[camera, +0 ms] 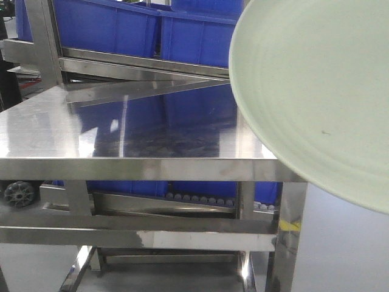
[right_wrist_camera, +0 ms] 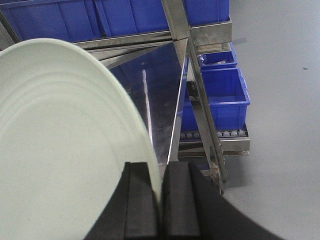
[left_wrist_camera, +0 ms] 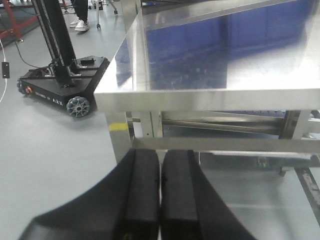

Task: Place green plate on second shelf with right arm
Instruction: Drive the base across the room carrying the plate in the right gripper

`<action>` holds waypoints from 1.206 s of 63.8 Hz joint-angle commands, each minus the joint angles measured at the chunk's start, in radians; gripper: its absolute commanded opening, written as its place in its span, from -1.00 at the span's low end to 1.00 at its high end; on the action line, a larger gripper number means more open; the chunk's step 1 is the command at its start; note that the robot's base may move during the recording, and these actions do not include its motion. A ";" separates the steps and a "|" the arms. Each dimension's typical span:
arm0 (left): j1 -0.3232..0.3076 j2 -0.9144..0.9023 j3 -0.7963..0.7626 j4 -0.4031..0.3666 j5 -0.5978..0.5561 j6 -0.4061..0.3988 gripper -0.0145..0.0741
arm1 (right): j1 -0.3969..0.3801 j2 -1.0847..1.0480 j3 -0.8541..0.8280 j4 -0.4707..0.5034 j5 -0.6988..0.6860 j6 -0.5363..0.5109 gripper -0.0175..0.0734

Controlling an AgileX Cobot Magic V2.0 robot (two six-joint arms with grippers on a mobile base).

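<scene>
Two fingers of the right gripper [right_wrist_camera: 161, 180] are clamping the rim of the green plate [right_wrist_camera: 60, 150], holding it tilted in the air near the steel table's [camera: 91, 134] corner. The left gripper [left_wrist_camera: 160, 167] is hanging closed and empty before the table's edge.

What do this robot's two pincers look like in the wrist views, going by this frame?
The left pincer and right pincer look alike: matte black, two broad flat-faced fingers with rounded tips, flaring wider toward the base. No cables or markings show.
</scene>
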 commanded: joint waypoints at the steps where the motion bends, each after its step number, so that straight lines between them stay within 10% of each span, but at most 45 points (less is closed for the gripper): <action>1: -0.004 -0.020 0.042 0.004 -0.063 -0.005 -0.39 | -0.006 0.004 -0.034 0.011 -0.099 0.003 -0.49; 77: -0.004 -0.020 0.042 0.004 -0.063 -0.005 -0.39 | -0.006 0.004 -0.034 0.011 -0.099 0.003 -0.49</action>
